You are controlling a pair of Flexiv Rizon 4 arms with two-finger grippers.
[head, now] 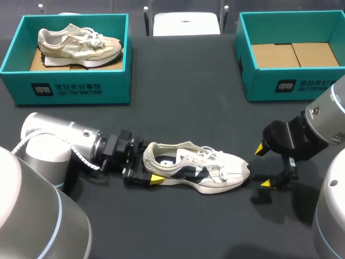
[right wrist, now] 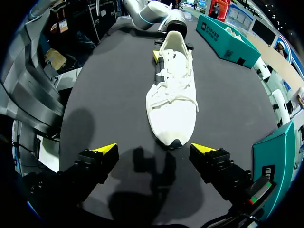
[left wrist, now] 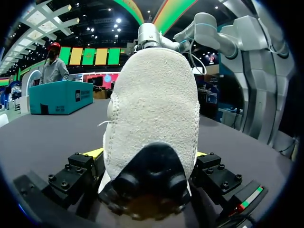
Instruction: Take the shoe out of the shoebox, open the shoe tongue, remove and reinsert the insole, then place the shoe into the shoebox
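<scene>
A white shoe (head: 197, 168) with dark side patches lies on its sole mid-table, toe to the right. My left gripper (head: 150, 164) is at its heel, open, with the heel (left wrist: 154, 104) filling the gap between the yellow-tipped fingers (left wrist: 93, 153). Just past the toe my right gripper (head: 263, 167) stands open and empty. In the right wrist view the shoe (right wrist: 173, 99) stretches away from that gripper (right wrist: 154, 149), its toe just ahead of the tips. An open teal shoebox (head: 294, 83) with a bare cardboard floor stands at the back right.
A second teal shoebox (head: 70, 89) at the back left holds a beige shoe (head: 80, 44). Dark tabletop lies between the boxes and in front of the white shoe.
</scene>
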